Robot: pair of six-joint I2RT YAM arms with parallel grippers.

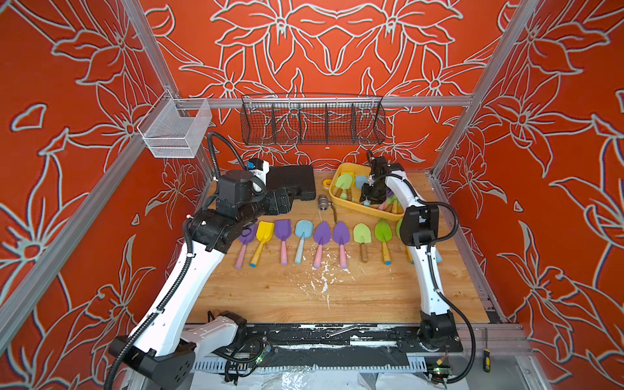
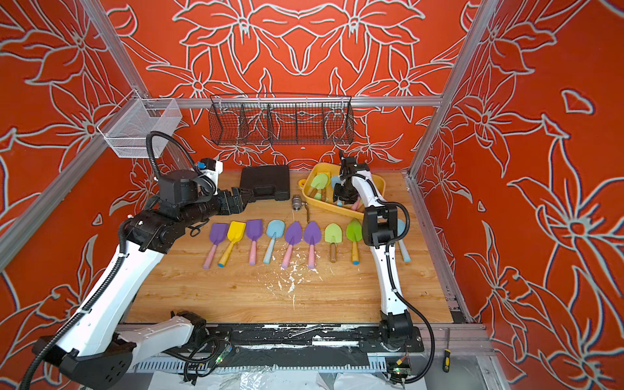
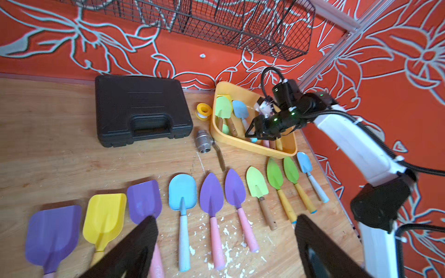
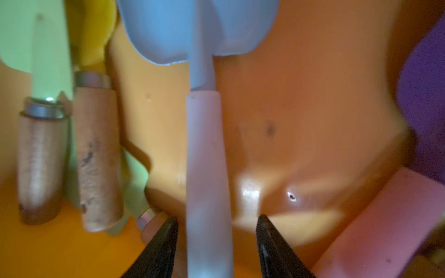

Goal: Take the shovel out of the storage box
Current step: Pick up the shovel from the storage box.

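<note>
In a top view, the right pincer [image 1: 367, 200] reaches down into the storage box [image 1: 354, 208] over the blue shovel [image 1: 361, 182], and the left arm is well apart. In the left wrist view, the left pincer [image 3: 224, 250] gapes empty. In the right wrist view, the tips stand apart astride the shovel's pale handle [image 4: 207, 168], which runs lengthwise between them, not yet clamped.

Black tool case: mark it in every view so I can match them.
Top view: black tool case at the table's back.
Top view: same place, back centre.
Left wrist: beyond the row of shovels, at.
Right wrist: not in it.
Landmark: storage box, in all four.
</note>
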